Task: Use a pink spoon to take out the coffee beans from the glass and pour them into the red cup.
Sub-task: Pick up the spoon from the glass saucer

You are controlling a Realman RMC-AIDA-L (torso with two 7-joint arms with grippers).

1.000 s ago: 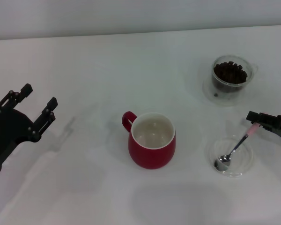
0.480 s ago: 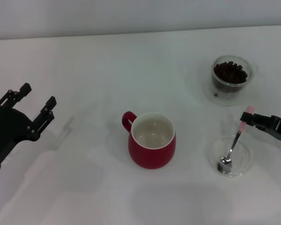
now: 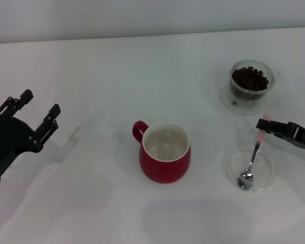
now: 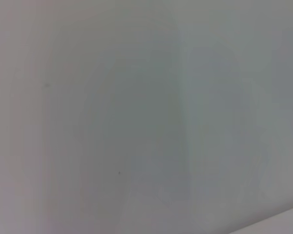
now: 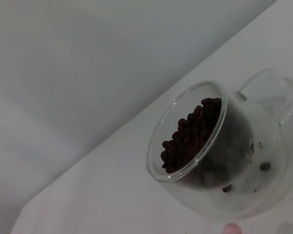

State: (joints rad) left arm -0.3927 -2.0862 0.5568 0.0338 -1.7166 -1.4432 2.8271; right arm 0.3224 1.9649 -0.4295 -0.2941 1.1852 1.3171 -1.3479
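Two grippers in view. Right gripper [image 3: 264,125] at right edge, fingers part open around pink end of pink spoon [image 3: 252,159]; spoon tilted, bowl resting in shallow clear dish [image 3: 233,161]. Glass [image 3: 249,84] with coffee beans [image 3: 249,78] far right, beyond dish. Red cup [image 3: 165,152] at centre, inside white. Left gripper [image 3: 36,111] parked far left above white table [image 3: 117,71], fingers spread wide, holding nothing.

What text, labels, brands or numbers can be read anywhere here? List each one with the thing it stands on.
None can be read in any view.
The red cup, the glass of coffee beans, the pink spoon, the clear dish and the white table carry no print.
Both end effectors, left and right, show no marking.
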